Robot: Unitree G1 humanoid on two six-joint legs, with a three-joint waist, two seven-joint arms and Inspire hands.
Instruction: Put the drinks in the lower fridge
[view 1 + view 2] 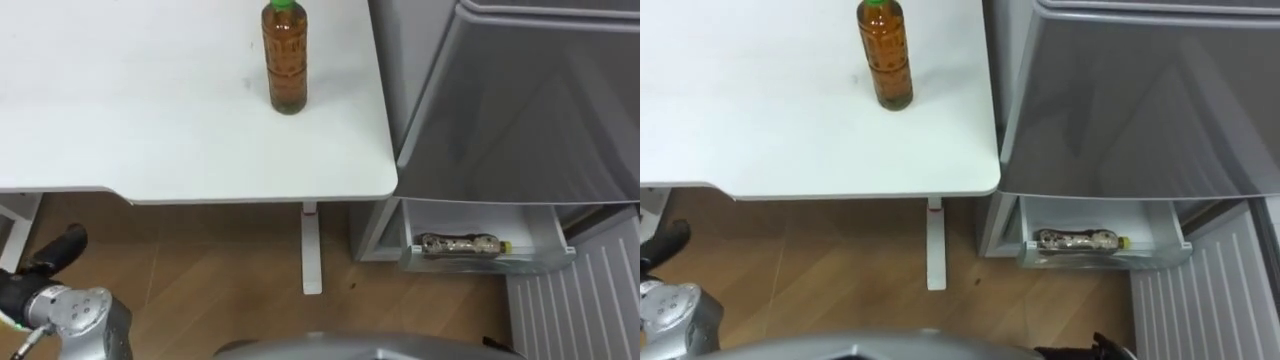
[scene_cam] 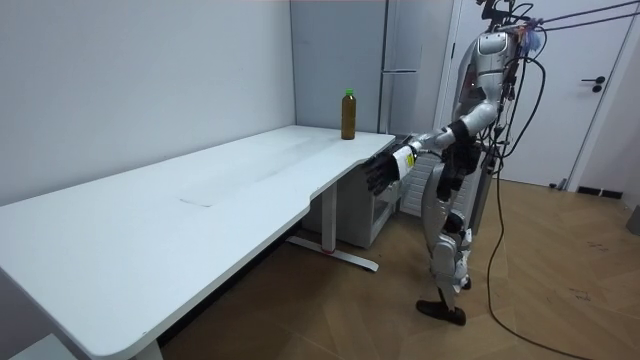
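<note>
Okay, left hand sits low before the table's near edge, forearm stretched forward, fingers loosely extended, holding nothing. One lying bottle rests flat in the open lower fridge drawer. Farther off, the tea bottle stands upright on the white table, near the fridge-side edge. Looks full, so probably hefty; smooth rigid plastic, so wrap it mid-body.

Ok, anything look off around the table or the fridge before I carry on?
Nothing looks spilled or damaged. The tea bottle stands upright on the table, near its corner. A second bottle lies on its side in the open lower fridge drawer, which seems intended.
</note>
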